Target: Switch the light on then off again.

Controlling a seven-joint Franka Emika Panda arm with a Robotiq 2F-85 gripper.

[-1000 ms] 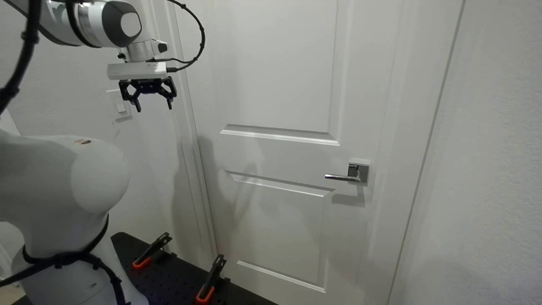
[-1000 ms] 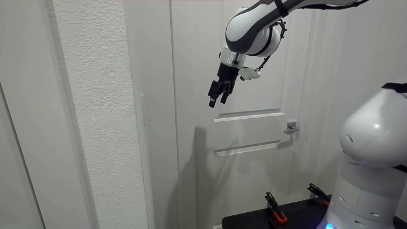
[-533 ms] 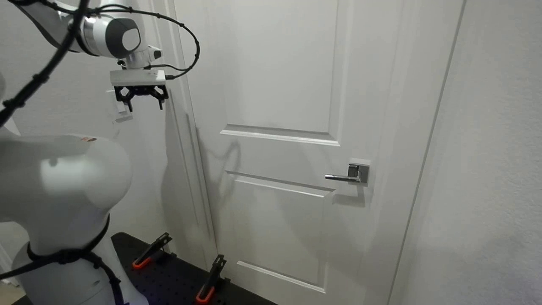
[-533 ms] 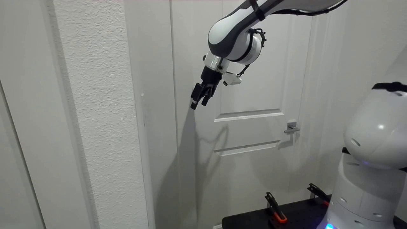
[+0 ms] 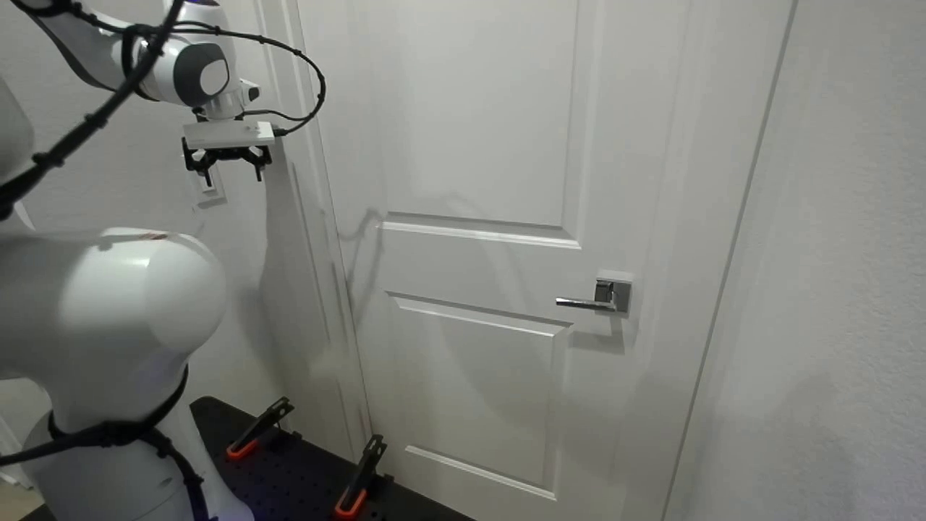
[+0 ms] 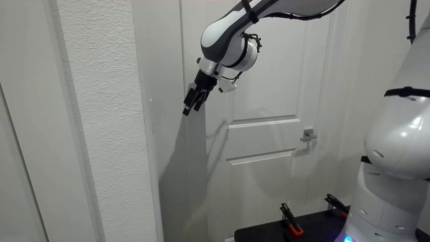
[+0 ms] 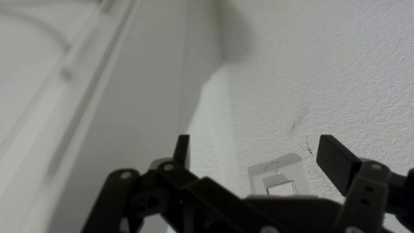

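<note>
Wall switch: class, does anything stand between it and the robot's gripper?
Nothing visible stands between the open gripper and the wall switch. In the wrist view, only the gripper's own body covers part of the switch; the visible part shows between the fingers.

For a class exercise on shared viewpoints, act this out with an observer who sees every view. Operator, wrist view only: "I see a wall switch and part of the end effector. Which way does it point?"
Observer: An exterior view shows the end effector pointing downward at a slant.

Operator: What fitting lies outside my picture?

Observer: Both exterior views show a silver lever handle on a white door.

Operator: And lower down?

Observer: In both exterior views, two black-and-orange clamps sit at the edge of a black table.
</note>
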